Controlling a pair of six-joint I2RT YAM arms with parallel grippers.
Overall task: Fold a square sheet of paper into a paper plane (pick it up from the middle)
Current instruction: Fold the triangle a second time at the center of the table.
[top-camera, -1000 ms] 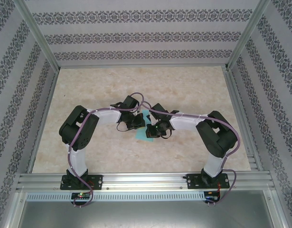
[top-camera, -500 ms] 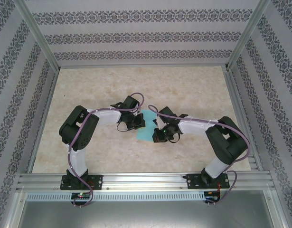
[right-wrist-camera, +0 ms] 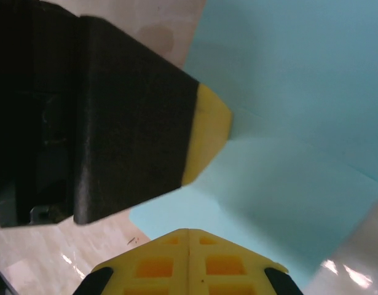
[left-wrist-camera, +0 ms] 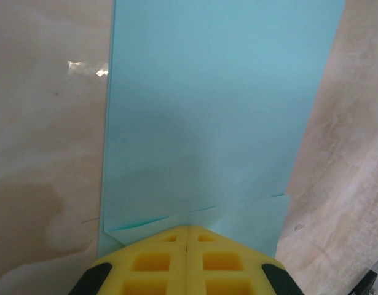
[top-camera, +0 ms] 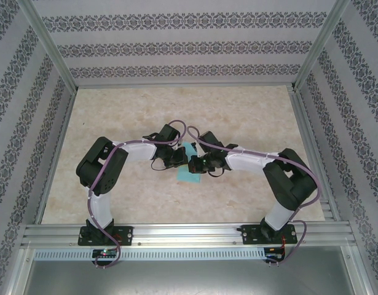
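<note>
Now that your right gripper (right-wrist-camera: 189,235) has swung back in beside the left gripper (left-wrist-camera: 187,232), both have their jaws shut tight, the left tips down on and the right tips raised over the square sheet of paper (left-wrist-camera: 219,110) — it lies part-folded in the middle of the table (top-camera: 250,117) — so you're likely pressing a crease.

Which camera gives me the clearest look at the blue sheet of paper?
The left wrist view: the sheet of paper spreads across most of the frame, edges and a fold near the bottom clear. The right wrist view shows one part, with the left gripper in front. From the top it is a small, half-covered patch.
</note>
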